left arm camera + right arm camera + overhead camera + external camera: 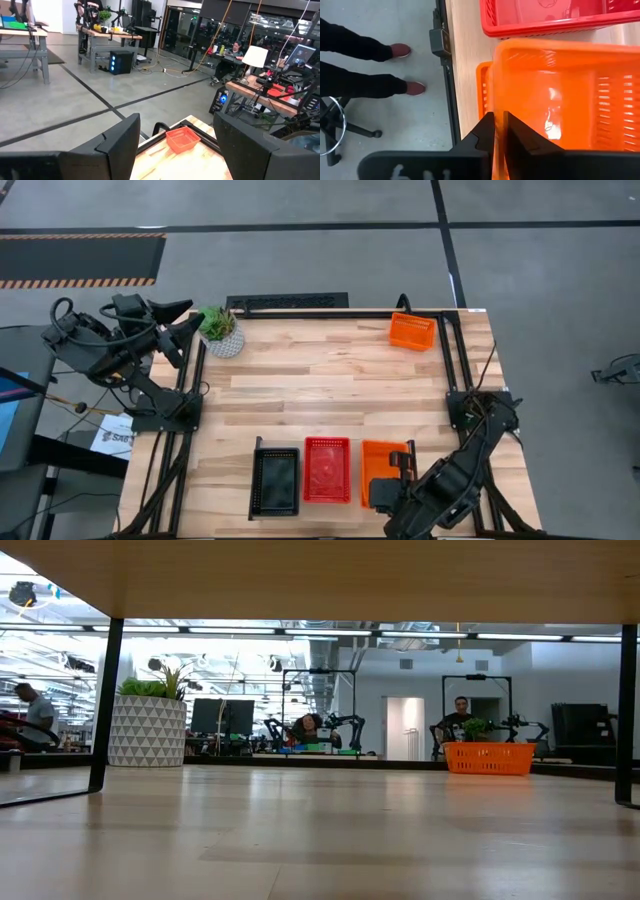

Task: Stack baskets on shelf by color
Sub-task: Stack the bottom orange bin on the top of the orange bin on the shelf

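Little can be read. In the high view, a white sheet lying at the lower left beside the table shows dark letters that look like "SAB", cut off by the frame. White marks on the right gripper's body are illegible.

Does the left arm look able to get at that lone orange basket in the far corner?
Probably yes: the left gripper stands open by the plant, and bare table lies between it and the basket, though it is a long stretch.
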Motion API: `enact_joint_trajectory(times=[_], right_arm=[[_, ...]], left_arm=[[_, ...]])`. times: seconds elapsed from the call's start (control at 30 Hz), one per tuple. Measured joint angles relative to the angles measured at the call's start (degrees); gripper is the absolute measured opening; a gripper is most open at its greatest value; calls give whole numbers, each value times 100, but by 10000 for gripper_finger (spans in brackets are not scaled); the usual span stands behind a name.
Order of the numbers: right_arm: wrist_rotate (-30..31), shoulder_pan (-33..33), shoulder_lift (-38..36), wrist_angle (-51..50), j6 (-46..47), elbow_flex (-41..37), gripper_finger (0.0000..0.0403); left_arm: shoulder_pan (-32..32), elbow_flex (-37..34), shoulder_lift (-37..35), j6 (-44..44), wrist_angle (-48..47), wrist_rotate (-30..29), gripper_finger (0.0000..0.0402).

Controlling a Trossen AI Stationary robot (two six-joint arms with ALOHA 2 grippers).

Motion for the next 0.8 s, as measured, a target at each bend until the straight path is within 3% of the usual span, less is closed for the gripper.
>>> enact_joint_trajectory(times=[0.27, 0.6, 0.8], right_arm=[[2, -33, 0, -2, -2, 0, 88], [-153, -76, 0, 12, 63, 0, 171], [-151, -55, -55, 336, 250, 31, 167]], left_arm=[[2, 0, 1, -2, 0, 3, 242], [2, 0, 0, -2, 1, 4, 242], [0, 0, 0, -2, 2, 4, 242]])
